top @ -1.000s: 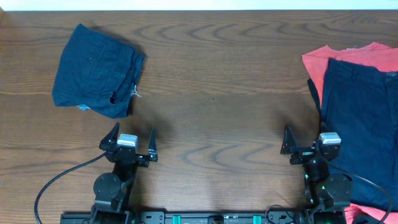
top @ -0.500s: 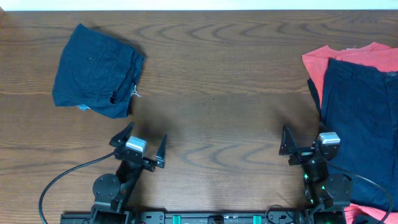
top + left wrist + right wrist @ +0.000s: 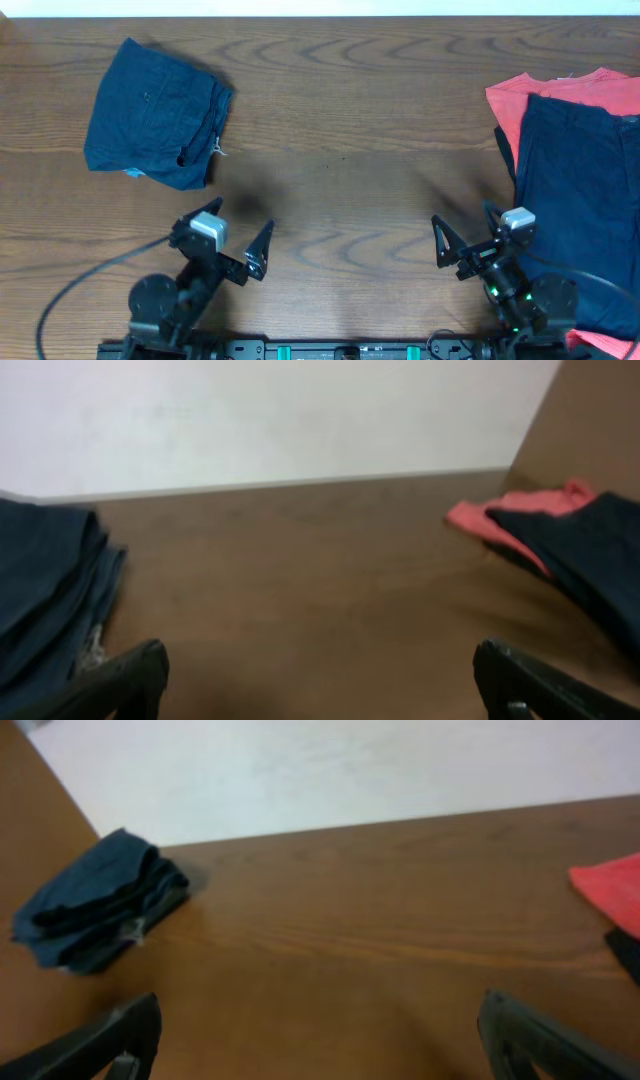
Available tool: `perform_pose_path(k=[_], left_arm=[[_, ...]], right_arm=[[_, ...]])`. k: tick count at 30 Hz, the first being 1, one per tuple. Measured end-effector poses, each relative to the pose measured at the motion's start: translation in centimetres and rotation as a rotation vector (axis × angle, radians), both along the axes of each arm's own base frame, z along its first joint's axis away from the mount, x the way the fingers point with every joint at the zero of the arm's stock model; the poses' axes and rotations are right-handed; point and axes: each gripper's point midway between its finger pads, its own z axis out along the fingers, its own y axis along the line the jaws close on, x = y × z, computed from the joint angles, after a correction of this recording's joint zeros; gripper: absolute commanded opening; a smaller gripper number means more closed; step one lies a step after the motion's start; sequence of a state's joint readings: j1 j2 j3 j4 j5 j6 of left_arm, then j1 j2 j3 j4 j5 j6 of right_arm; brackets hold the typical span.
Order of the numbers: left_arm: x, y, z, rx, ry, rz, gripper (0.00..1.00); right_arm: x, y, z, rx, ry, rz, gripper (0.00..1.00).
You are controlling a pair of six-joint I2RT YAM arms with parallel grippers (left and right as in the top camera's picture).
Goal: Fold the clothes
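Observation:
A folded pair of dark navy shorts [image 3: 155, 113] lies at the table's far left; it also shows in the left wrist view [image 3: 45, 595] and the right wrist view [image 3: 100, 900]. Another pair of navy shorts [image 3: 580, 190] lies unfolded at the right edge, also in the left wrist view [image 3: 585, 550]. My left gripper [image 3: 222, 222] is open and empty over bare table near the front left. My right gripper [image 3: 465, 225] is open and empty near the front right, just left of the unfolded shorts.
A red garment [image 3: 560, 90] lies under the unfolded shorts at the right; it also shows in the left wrist view [image 3: 490, 515] and the right wrist view [image 3: 610, 885]. The wooden table [image 3: 340, 150] runs between both piles. A black cable [image 3: 75, 290] trails at front left.
The left arm has turned right and its gripper swung toward the table's middle. The right arm has turned left, away from the unfolded shorts. Both grippers stay open.

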State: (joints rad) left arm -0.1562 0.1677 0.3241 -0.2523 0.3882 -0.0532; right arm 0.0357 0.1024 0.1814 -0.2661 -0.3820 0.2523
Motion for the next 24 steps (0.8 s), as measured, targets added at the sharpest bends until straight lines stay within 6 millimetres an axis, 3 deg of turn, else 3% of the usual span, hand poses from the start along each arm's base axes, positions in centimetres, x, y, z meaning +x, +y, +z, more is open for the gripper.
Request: perform_pose_path(k=[6,12,18,24], left_arm=[[1.2,0.9,1.1,0.056,0.283,0.066,0.98],[4.1,1.5,3.0,0.125,0.54,0.123,0.98],[7.4,1.1,1.3,0.173,0.751,0.126,0.98],[8.8,-0.1,-1.5,0.167,0.875,0.077,0.98]], right_arm=[[0.0,0.3,1.2,-0.026,0.269,0.027,0.99],[1.9,0.3,1.4,-0.087,0.644,0.056,0.99],[6.5,-1.2,1.0,-0.183,0.9,0.011,0.99],[12.5,-3.3,0.8,-0.26,0.912,-0.067,0.99]])
